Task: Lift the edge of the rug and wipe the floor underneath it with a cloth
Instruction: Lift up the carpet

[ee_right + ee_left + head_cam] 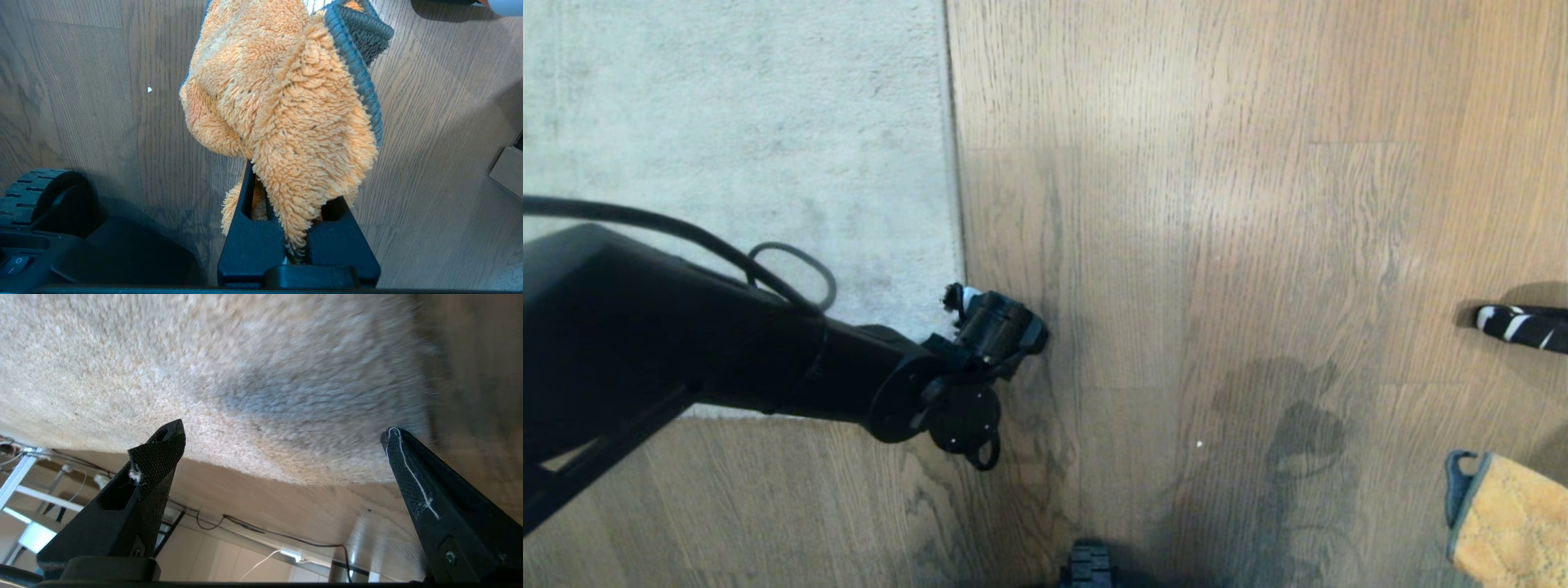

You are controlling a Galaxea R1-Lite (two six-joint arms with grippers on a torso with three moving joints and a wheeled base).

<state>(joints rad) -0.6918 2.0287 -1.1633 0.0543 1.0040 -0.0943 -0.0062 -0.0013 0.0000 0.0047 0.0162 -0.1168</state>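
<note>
Head view: left gripper (956,306) hanging low right at the rug edge (953,204), near the rug's square corner, arm reaching in from the left side. Rug lying flat on the floor (1217,245), pale grey, edge running straight up the frame, brown-grey planks to its right. Orange cloth (1511,523) with dark trim showing at the lower right corner. Black-and-white striped object (1523,325) poking in at the right edge, resting on the floor.

Left wrist view: fingers (159,457) standing spread wide, gripping nothing, rug edge (286,473) lying between and just beyond the tips. Bits of lint and a pale thread clinging to the finger pads. Floor (470,375) showing alongside the pile.

Right wrist view: right gripper (294,192) hanging above the floor (81,102), fingers (245,228) clamped shut on the cloth (282,102), fluffy orange pile with grey-blue border bunching out past the tips. Robot base and a black ridged wheel (36,192) sitting beside it, low in the frame.
</note>
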